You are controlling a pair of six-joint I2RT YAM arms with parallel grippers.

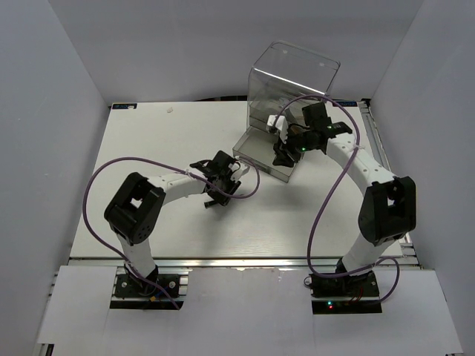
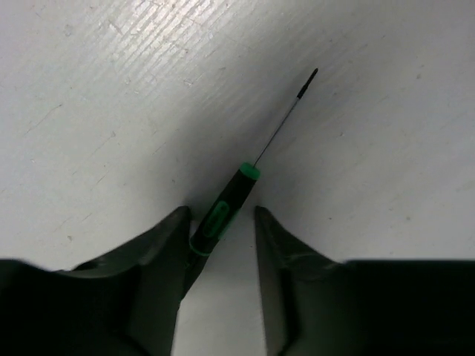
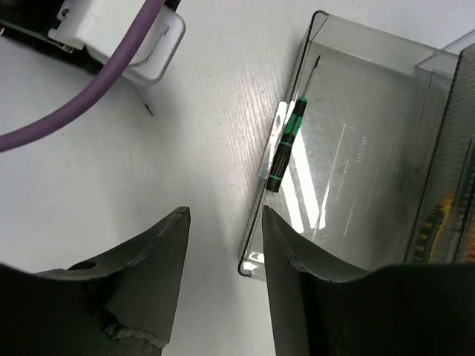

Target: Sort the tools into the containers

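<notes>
A thin black-green screwdriver [image 2: 223,211] lies on the white table, its tip pointing away from me. My left gripper [image 2: 220,222] is open low over it, with the handle end between the jaws and against the left finger [image 2: 159,245]. In the top view the left gripper [image 1: 223,182] is at mid-table. A second black-green screwdriver [image 3: 286,144] lies inside the pulled-out clear drawer [image 3: 256,256], along its front wall. My right gripper [image 3: 225,219] is open and empty above the drawer's front corner. The smoky cabinet [image 1: 293,74] stands at the back right, with the drawer [image 1: 260,159] out in front of it.
Purple cables [image 1: 326,200] loop over both arms. The left arm's white wrist and cable [image 3: 126,44] show at the top left of the right wrist view. A yellow-orange shape [image 3: 430,222] shows faintly through the cabinet wall. White walls enclose the table.
</notes>
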